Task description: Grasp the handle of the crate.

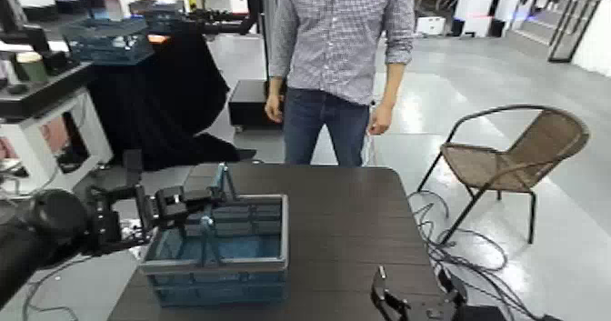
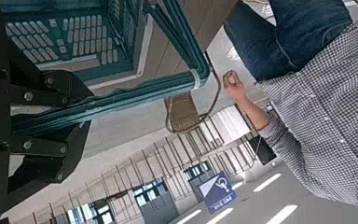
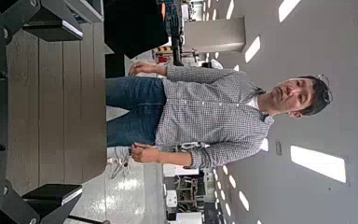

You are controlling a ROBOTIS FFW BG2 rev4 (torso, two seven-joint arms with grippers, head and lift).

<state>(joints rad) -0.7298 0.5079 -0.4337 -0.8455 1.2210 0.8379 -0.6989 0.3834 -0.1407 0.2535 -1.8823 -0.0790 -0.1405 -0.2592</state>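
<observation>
Left gripper [image 1: 211,200]: clamped right on the crate's [image 1: 218,279] handle [image 1: 208,238], around 8 o'clock, so yeah, looks snug. Right gripper [image 1: 412,284]: just idles at 5, jaws apart.

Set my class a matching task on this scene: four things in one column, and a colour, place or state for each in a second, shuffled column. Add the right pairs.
Column 1
1. Left gripper
2. Right gripper
3. Near crate
4. Chair

Column 2
A. Brown, standing on the floor
B. Open, gripping nothing
C. Blue, resting on the table
D. Shut on the handle

Right pairs: 1-D, 2-B, 3-C, 4-A
</observation>
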